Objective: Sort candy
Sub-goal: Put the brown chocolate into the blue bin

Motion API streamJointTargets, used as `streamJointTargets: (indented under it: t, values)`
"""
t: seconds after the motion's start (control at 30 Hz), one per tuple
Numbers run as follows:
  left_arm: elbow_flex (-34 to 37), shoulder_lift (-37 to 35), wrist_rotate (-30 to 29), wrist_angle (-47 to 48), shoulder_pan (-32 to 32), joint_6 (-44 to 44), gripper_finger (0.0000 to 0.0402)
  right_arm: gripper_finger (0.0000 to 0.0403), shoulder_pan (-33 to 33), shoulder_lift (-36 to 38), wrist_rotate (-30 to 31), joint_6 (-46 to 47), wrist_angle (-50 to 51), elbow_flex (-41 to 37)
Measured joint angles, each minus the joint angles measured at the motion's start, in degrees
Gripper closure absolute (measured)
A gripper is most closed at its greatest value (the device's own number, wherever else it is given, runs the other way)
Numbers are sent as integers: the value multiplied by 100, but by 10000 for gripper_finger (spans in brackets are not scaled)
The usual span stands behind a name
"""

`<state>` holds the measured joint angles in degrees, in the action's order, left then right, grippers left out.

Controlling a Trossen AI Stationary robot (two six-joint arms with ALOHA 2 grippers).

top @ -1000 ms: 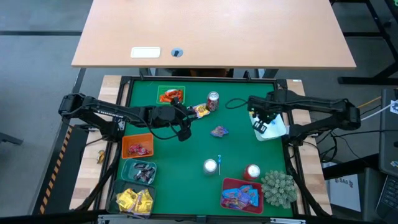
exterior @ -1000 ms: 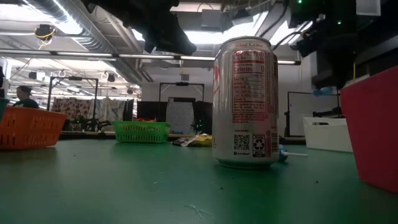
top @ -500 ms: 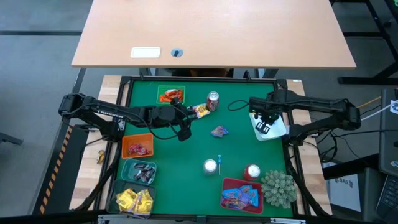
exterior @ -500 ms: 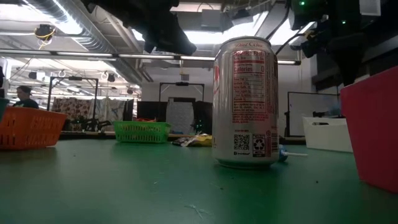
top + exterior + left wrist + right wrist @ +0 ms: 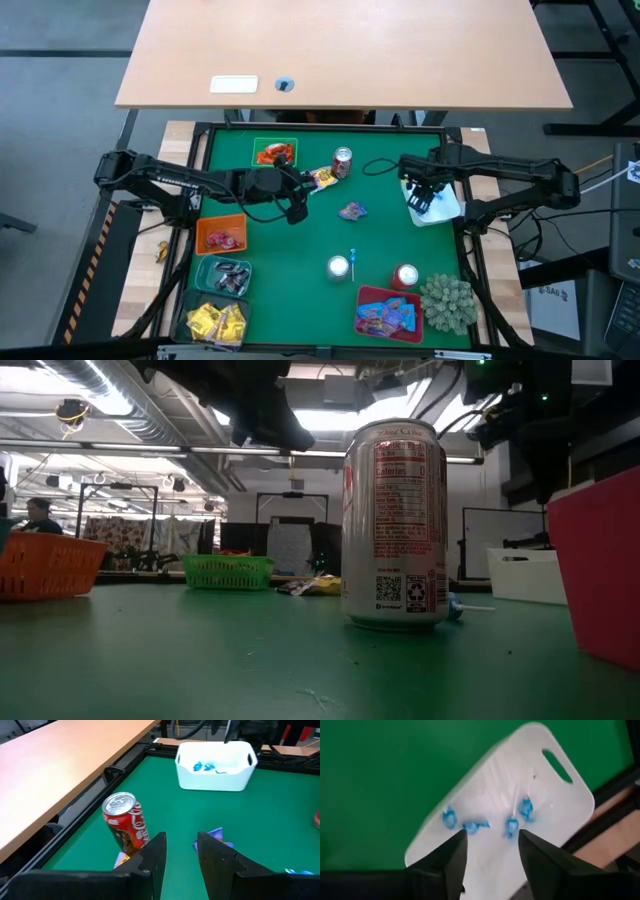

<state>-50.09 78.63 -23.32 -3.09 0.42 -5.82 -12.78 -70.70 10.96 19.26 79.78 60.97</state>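
Right pincer (image 5: 490, 851) poised above white bin (image 5: 555, 795) at the worktop's (image 5: 300, 260) right edge, fingers spread, nothing pinched — four blue candies (image 5: 511, 826) lying inside the bin. Left pincer (image 5: 181, 852) near red can (image 5: 126, 822), fingers parted, empty — purple candy (image 5: 218, 834) just beyond.

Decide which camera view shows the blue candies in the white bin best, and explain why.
The right wrist view: it looks straight down into the white bin, showing four blue candies between the open right hand. The left wrist view shows only some over the rim; the high view has the arm covering them; the low view shows only the bin's wall.
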Motion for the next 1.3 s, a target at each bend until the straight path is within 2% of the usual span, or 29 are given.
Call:
streamJointTargets:
  t: [0.33, 0.47, 0.7, 1.0, 1.3]
  values:
    - [0, -2, 1, 31, 429, 12, 222, 198, 0, 0, 0, -4, -357, 2]
    - [0, 1, -2, 41, 666, -3, 202, 196, 0, 0, -1, -6, -475, 3]
    - [-7, 493, -2, 8, 950, -790, 199, 196, 0, 0, -4, -6, -966, 4]
    - [-7, 1672, 4, -57, 1109, -1227, 198, 196, 0, 0, -5, -7, -1303, 4]
    - [-4, 2370, 166, -96, 1161, -1922, 198, 196, 0, 0, -7, -6, -1424, 4]
